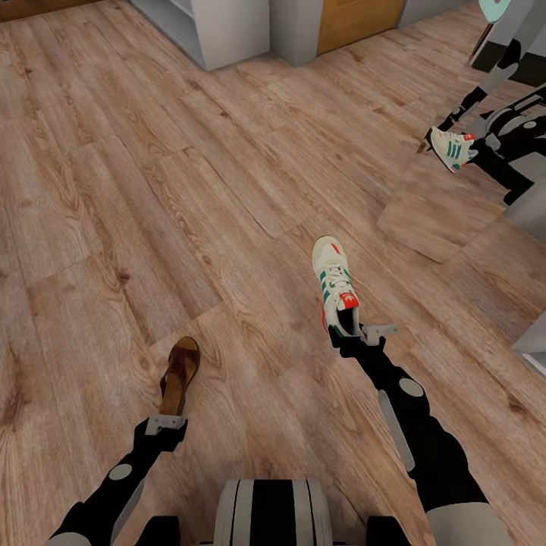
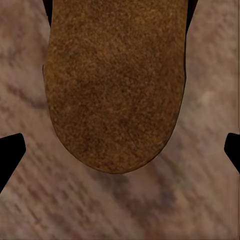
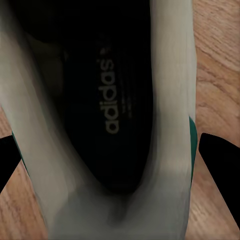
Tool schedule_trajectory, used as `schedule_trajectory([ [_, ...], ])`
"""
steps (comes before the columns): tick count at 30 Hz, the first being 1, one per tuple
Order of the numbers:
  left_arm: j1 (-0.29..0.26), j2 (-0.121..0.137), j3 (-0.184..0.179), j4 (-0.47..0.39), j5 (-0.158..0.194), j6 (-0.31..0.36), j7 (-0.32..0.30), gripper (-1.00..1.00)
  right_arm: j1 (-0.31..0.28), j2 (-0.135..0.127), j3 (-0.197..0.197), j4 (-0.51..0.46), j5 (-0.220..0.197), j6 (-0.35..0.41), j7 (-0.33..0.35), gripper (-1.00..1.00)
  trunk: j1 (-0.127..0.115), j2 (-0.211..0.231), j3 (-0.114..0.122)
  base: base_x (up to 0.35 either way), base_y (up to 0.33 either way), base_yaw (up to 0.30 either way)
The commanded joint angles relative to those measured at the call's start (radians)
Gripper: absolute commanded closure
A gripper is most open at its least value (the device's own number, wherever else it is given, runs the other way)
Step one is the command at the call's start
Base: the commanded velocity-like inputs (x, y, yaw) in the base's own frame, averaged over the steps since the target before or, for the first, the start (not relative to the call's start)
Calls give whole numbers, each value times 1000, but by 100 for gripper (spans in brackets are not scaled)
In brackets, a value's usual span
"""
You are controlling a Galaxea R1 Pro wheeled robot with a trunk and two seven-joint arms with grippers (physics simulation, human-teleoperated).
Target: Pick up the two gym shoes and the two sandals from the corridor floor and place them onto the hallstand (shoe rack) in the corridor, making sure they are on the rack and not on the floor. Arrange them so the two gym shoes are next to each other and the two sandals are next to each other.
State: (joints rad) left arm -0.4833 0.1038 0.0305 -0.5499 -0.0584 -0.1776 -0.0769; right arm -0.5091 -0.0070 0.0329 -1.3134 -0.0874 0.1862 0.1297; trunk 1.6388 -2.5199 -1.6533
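Sandals first: one brown sandal lies on the corridor floor, close in front of the robot and a bit to its left. The left gripper is right at the heel end of it. In the left wrist view the sandal looks big and fuzzy brown, and the dark fingertips sit out on both sides of it, well apart, so the gripper is spread wide and is not pinching anything.

One gym shoe lies on the floor too, a bit farther out and to the right of the sandal, well apart from it. It is white with green stripes and a red tongue label, and its toe points away from the robot. The right gripper is at its heel. In the right wrist view the shoe shows its dark inside, and the fingertips stand on both sides of it, spread out. I cannot tell if they touch the shoe.

Far off, to the right, a mirror shows the same shoe and the robot's dark arm. At the far edge of the floor stands a pale grey unit
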Motion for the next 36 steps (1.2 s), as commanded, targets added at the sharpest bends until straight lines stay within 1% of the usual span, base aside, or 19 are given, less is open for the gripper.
schedule_trajectory([
  [1, 0, -2, 3, 0, -7, -3, -4, -100, 0, -1, 1, -1, -9, 6, 1, 100, 0, 0, 0, 80, 0, 0],
  [25, 0, -2, 3, -1, -7, -2, -4, -100, 0, -1, -1, -1, -9, 6, 1, 100, 0, 0, 0, 36, 13, 0],
  [26, 0, -3, 3, 0, -7, -2, -4, 100, 0, -1, -1, -1, -9, 6, 1, 100, 0, 0, 0, 0, 0, 0],
  [36, -1, -3, 3, 1, -8, -2, -4, 100, 0, -1, -1, -1, -9, 6, 1, 100, 0, 0, 0, 0, 0, 0],
])
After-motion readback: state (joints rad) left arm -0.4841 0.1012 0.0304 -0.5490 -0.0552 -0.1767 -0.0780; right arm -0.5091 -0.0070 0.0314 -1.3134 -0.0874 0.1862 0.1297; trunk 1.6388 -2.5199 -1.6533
